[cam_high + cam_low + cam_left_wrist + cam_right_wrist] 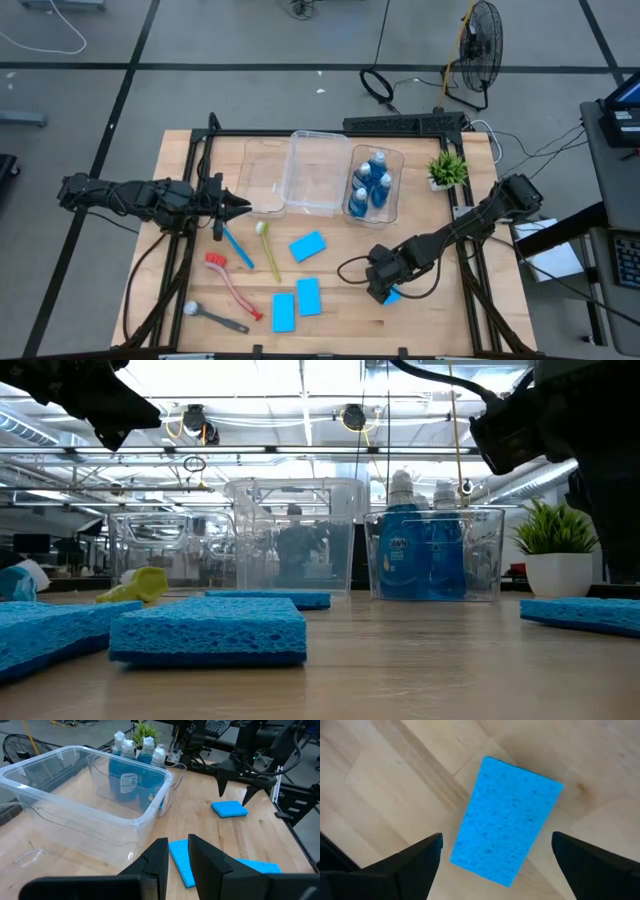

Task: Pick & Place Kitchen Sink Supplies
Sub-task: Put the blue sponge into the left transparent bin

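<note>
Pale wood planks make up the table (180, 150), and over its left edge hangs the left gripper (238, 205), its fingers nearly pressed together with only a thin slit between them, nothing pinched. Just below it lies the blue long-handled brush (237, 249), then the yellow-green brush (268, 250) beside it. Toward the front left corner sit the red brush (230, 283) and the grey-black brush (215, 317). Moving right, three flat bright-blue rectangular sponges, porous on top: one (308, 245) mid-table, two (284, 312) (308, 296) side by side near the front edge. At the back edge, the large clear plastic bin (315, 173) stands next to a smaller clear bin (393, 160) holding four blue-liquid bottles with pale caps (370, 188), all upright. Right of that, a small green potted plant (447, 170). And the right gripper (388, 290), jaws spread wide, hovers directly above the fourth blue sponge (506, 820), which lies flat on the wood toward the front right, between the fingers but untouched.
</note>
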`<control>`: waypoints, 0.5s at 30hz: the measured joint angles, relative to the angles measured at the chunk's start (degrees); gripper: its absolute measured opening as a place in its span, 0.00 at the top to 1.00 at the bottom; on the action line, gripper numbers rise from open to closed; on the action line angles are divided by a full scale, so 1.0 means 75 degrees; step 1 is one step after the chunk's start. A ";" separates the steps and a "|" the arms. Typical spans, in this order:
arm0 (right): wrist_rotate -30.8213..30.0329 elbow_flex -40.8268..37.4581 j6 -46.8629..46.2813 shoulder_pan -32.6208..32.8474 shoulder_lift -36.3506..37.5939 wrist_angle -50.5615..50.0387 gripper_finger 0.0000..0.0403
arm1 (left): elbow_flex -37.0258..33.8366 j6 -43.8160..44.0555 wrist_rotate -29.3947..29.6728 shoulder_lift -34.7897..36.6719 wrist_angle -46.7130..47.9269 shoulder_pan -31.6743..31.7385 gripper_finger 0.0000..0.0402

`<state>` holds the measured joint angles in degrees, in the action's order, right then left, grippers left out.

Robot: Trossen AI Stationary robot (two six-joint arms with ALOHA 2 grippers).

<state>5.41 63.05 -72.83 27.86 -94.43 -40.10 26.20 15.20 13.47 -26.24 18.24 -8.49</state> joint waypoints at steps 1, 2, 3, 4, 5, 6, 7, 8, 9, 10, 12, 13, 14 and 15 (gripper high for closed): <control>-0.0074 0.0000 -0.0004 0.0000 0.0000 0.0004 0.10 | 0.0000 -0.0001 0.0003 -0.0002 0.0001 0.0000 0.81; -0.0122 0.0000 -0.0001 0.0000 -0.0002 0.0036 0.10 | 0.0000 -0.0002 0.0003 -0.0002 0.0000 0.0000 0.81; -0.0128 0.0000 -0.0004 0.0000 -0.0029 0.0096 0.10 | 0.0000 -0.0003 0.0003 -0.0003 0.0000 0.0000 0.81; -0.0126 0.0000 -0.0005 0.0000 -0.0062 0.0182 0.10 | 0.0000 0.0000 0.0003 -0.0003 0.0000 0.0000 0.81; -0.0123 0.0000 -0.0004 0.0000 -0.0104 0.0289 0.10 | 0.0000 0.0000 0.0005 -0.0003 0.0000 0.0000 0.81; -0.0115 0.0000 -0.0004 0.0000 -0.0156 0.0397 0.10 | 0.0000 0.0000 0.0003 -0.0003 0.0002 0.0000 0.81; -0.0107 0.0000 0.0001 0.0000 -0.0236 0.0509 0.10 | 0.0000 0.0000 0.0006 0.0000 0.0001 0.0000 0.81; -0.0105 0.0000 0.0016 0.0000 -0.0307 0.0584 0.10 | 0.0000 0.0000 0.0006 0.0000 0.0000 0.0000 0.81; -0.0095 0.0000 0.0044 0.0000 -0.0393 0.0653 0.10 | 0.0000 0.0000 0.0006 -0.0001 0.0000 0.0000 0.81; -0.0052 0.0000 0.0092 0.0000 -0.0480 0.0698 0.10 | 0.0000 0.0000 0.0006 -0.0002 0.0000 0.0000 0.81; 0.0067 0.0003 0.0120 -0.0001 -0.0658 0.0736 0.10 | 0.0000 0.0000 0.0006 -0.0001 0.0000 0.0000 0.81; 0.0078 0.0004 0.0125 -0.0003 -0.0736 0.0727 0.10 | 0.0000 0.0000 0.0006 -0.0003 0.0000 0.0000 0.81; 0.0079 0.0017 0.0158 -0.0003 -0.0823 0.0718 0.10 | 0.0000 0.0000 0.0009 -0.0003 0.0000 0.0000 0.81; 0.0084 0.0030 0.0192 -0.0003 -0.0907 0.0717 0.10 | 0.0000 0.0000 0.0009 0.0000 0.0000 0.0000 0.81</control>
<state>6.04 63.27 -71.39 27.83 -101.24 -34.72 26.20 15.20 13.54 -26.24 18.24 -8.49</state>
